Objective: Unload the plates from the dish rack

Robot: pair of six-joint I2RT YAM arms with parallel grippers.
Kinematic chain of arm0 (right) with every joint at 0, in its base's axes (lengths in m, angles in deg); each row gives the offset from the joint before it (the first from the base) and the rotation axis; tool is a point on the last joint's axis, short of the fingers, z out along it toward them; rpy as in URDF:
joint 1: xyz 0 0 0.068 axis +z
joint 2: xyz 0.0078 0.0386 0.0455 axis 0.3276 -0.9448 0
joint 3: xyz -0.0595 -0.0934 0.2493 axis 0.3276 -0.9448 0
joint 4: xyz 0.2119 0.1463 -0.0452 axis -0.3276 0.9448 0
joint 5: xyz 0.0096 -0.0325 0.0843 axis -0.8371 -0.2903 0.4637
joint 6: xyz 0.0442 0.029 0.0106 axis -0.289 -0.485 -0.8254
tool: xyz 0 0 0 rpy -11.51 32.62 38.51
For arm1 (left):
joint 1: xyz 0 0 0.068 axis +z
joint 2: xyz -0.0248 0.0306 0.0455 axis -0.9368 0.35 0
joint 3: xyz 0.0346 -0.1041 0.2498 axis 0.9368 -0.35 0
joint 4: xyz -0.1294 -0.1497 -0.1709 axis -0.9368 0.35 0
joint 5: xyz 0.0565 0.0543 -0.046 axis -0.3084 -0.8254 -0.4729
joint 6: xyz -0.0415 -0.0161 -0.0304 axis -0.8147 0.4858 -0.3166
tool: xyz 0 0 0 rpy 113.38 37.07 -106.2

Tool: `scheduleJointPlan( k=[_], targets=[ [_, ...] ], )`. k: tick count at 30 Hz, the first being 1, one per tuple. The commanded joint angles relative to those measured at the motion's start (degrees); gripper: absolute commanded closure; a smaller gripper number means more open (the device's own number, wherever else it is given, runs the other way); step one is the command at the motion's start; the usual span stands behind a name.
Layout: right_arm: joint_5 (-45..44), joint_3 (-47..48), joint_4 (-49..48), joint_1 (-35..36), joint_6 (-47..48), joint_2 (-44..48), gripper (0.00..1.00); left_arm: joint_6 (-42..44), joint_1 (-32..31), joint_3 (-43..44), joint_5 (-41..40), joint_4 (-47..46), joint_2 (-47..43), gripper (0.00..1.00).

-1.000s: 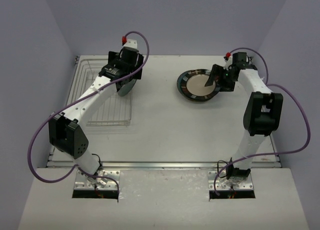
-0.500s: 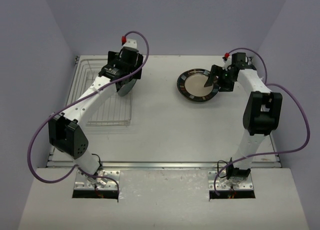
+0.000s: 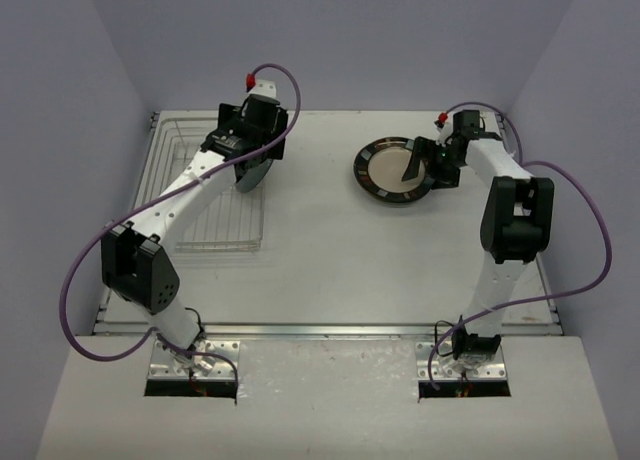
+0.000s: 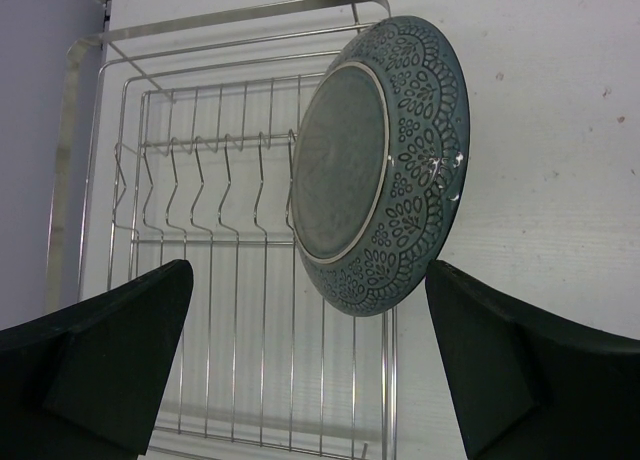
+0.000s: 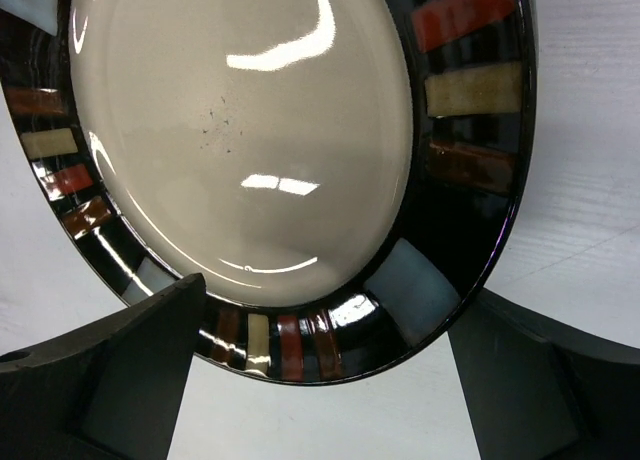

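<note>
A grey-blue plate (image 4: 380, 165) with a dark ornate rim stands on edge at the right side of the silver wire dish rack (image 4: 200, 280). My left gripper (image 4: 310, 380) is open just short of it, a finger on each side, not touching. In the top view this plate (image 3: 252, 172) is under my left gripper (image 3: 260, 152), and the rest of the rack (image 3: 205, 215) is bare. A plate with a black rim of coloured blocks and a cream centre (image 5: 250, 130) lies on the table (image 3: 398, 170). My right gripper (image 5: 320, 380) is open around its near rim (image 3: 425, 165).
A metal drip tray rim (image 3: 153, 150) runs round the rack at the far left. Purple cables (image 3: 575, 230) loop out from both arms. Lilac walls close in the back and sides. White tabletop (image 3: 330, 260) lies between the rack and the plate.
The black-rimmed plate has gone from tilted to flat on the table. My right wrist has shifted slightly left and to the front. The left arm has barely moved.
</note>
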Motion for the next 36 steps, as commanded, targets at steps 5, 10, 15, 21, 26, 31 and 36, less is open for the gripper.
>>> scheduleJointPlan(
  k=[5,10,15,21,26,31,36],
  targets=[
    [4.4,5.0,1.0,1.1,2.4,2.8,0.01,-0.3,0.0,3.2,-0.7,-0.6,3.4,0.0],
    [3.4,9.5,4.5,1.5,3.2,-1.1,0.01,-0.3,0.0,4.1,-0.4,-0.1,4.2,0.0],
    [2.7,9.3,5.0,1.8,3.8,-1.8,0.01,-0.2,0.0,3.2,-0.5,-0.6,4.2,0.0],
    [0.3,7.4,5.8,1.9,6.2,0.3,0.01,-0.1,0.0,4.7,-1.1,0.0,6.1,0.0],
    [-1.7,6.0,7.3,1.8,9.1,1.7,0.01,0.2,-0.4,5.4,-2.4,-0.1,7.6,0.0],
    [-3.1,5.1,8.8,1.9,11.5,4.1,0.01,0.9,-1.3,6.0,-3.8,-0.2,8.6,0.0],
    [-3.1,4.2,8.8,1.8,12.4,7.8,0.01,1.4,-1.9,6.7,-5.3,-0.3,10.1,0.0]
  ],
)
